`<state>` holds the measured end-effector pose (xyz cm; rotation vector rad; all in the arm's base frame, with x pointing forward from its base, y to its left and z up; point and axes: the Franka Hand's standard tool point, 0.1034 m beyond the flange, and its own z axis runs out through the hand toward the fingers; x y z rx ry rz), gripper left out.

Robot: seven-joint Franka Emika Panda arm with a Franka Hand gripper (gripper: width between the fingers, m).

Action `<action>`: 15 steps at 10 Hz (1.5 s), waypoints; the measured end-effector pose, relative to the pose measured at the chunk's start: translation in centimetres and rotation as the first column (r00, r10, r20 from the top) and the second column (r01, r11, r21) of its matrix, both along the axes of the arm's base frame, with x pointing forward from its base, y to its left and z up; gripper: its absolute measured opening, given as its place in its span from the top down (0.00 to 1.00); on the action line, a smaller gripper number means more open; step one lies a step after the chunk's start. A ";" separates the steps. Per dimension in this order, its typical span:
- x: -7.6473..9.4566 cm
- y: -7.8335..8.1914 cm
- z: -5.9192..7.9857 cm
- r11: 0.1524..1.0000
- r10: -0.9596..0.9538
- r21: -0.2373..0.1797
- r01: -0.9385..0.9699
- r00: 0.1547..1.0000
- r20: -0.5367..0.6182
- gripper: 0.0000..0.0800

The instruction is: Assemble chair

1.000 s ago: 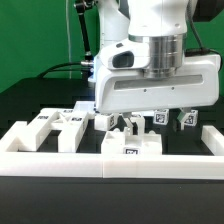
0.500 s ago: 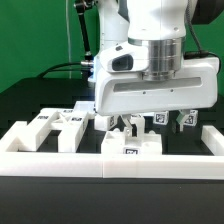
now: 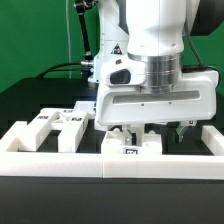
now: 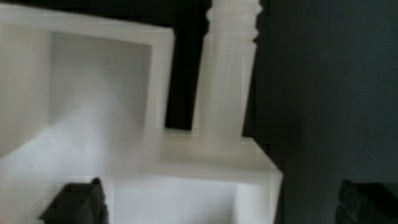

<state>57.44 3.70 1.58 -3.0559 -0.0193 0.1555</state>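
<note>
The chair is in loose white tagged pieces on the black table. Flat pieces [image 3: 58, 121] lie at the exterior view's left. A chunky tagged piece [image 3: 132, 146] stands at the front centre, against the border wall. My gripper [image 3: 134, 131] hangs open right above that piece, fingers pointing down. In the wrist view a white chair piece [image 4: 178, 160] with a slim upright post [image 4: 224, 70] fills the space between my dark fingertips [image 4: 79, 202]; my gripper [image 4: 226, 204] straddles it without visible contact. More tagged pieces [image 3: 186, 122] show behind the hand, partly hidden.
A low white border wall [image 3: 60, 160] runs along the front and turns back at both ends [image 3: 212, 138]. A green backdrop stands behind the table. The arm's wide white hand [image 3: 160, 100] blocks most of the middle.
The hand has come down toward the front-centre piece and turned a little. The jaws stay wide open. No chair piece has moved.
</note>
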 end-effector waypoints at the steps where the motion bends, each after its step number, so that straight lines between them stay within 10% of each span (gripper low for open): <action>1: -0.1 0.1 -0.2 1.000 0.001 0.000 -0.001 1.000 -0.003 0.19; 5: -0.3 0.3 -0.6 1.000 0.007 0.000 -0.007 1.000 -0.008 0.36; 9: -0.3 0.3 -0.6 1.000 0.008 0.000 -0.008 1.000 -0.008 0.94; 15: -0.2 0.3 -0.5 1.000 0.008 0.000 -0.008 1.000 -0.006 0.95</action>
